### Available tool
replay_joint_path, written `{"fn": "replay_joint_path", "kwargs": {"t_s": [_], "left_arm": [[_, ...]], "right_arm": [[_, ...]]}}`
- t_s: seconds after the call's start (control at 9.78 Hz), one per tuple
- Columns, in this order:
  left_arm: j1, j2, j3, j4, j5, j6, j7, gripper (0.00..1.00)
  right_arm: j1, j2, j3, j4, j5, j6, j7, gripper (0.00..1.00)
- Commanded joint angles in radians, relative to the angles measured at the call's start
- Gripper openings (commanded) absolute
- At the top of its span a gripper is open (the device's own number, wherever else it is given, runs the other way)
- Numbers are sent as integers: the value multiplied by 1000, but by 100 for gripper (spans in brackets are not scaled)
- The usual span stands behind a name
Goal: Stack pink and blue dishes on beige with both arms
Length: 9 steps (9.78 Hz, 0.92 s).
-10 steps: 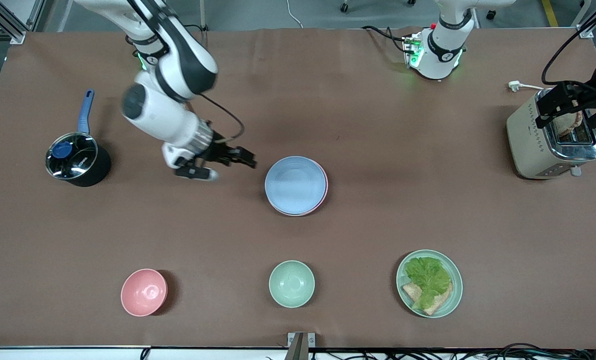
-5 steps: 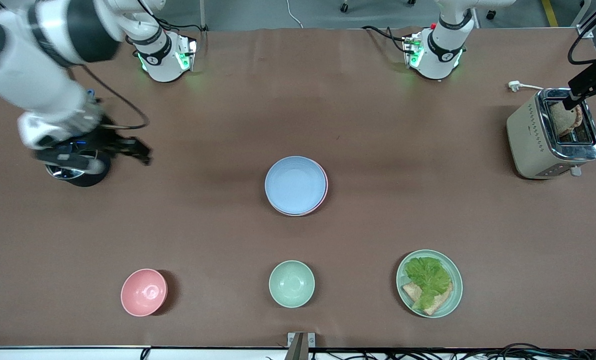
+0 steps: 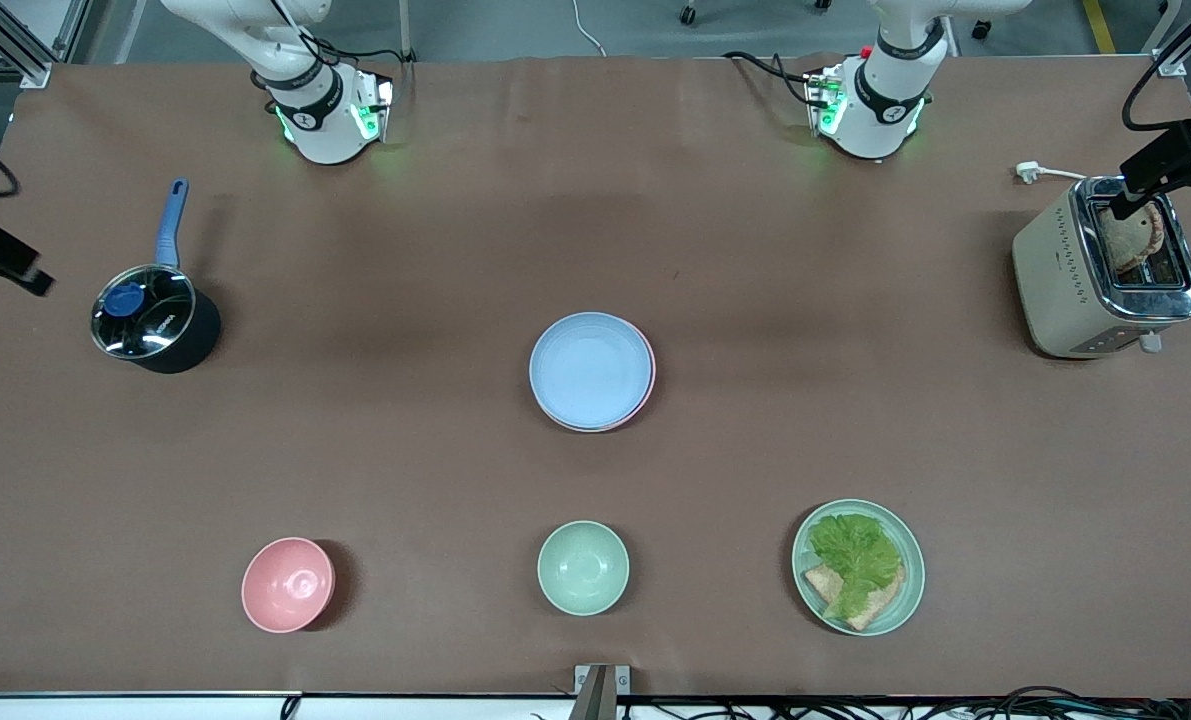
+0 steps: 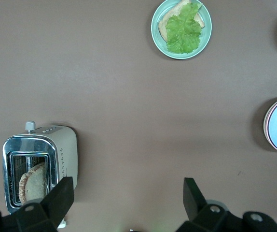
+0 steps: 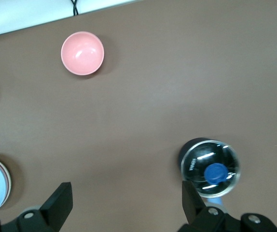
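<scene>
The stacking looks done or nearly so, judged from how things lie. At mid-surface the blue plate (image 3: 590,368) sits on top of the pink plate (image 3: 647,385), of which only a thin rim shows toward the left arm's end. No beige plate can be seen in any view; it may lie hidden under the other two, but that cannot be confirmed. Neither arm holds anything.

Going across the front view: the right gripper (image 3: 0,262) hangs at the edge of the frame, up over the surface's rim near the black pot (image 3: 153,322) with its glass lid and blue handle. Then come the pink bowl (image 3: 287,584), the plate stack, the green bowl (image 3: 582,567), the green plate (image 3: 905,541) carrying lettuce and bread, and the toaster (image 3: 1105,268), over which the left gripper (image 3: 1167,165) hangs.

The front view leaves both grippers too small to judge. The wrist views settle it: the right gripper's fingers (image 5: 61,203) are spread wide with nothing between them, above bare surface between pot and stack, and the left gripper's fingers (image 4: 191,195) are likewise spread and empty. The left wrist view also shows a slice of bread standing in the toaster's slot.
</scene>
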Motion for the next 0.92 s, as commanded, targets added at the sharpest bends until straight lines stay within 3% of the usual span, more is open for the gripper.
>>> {"fn": "replay_joint_path", "kwargs": {"t_s": [0.0,0.82], "left_arm": [[5,2,-5,-38,-8,-7,7,100],[5,-4,-20,-45,-8,-6,30,100]], "right_arm": [[21,22,-11,51,-24,-53,3,100],[5,21,5,64,-4,-92,-29,100]]}}
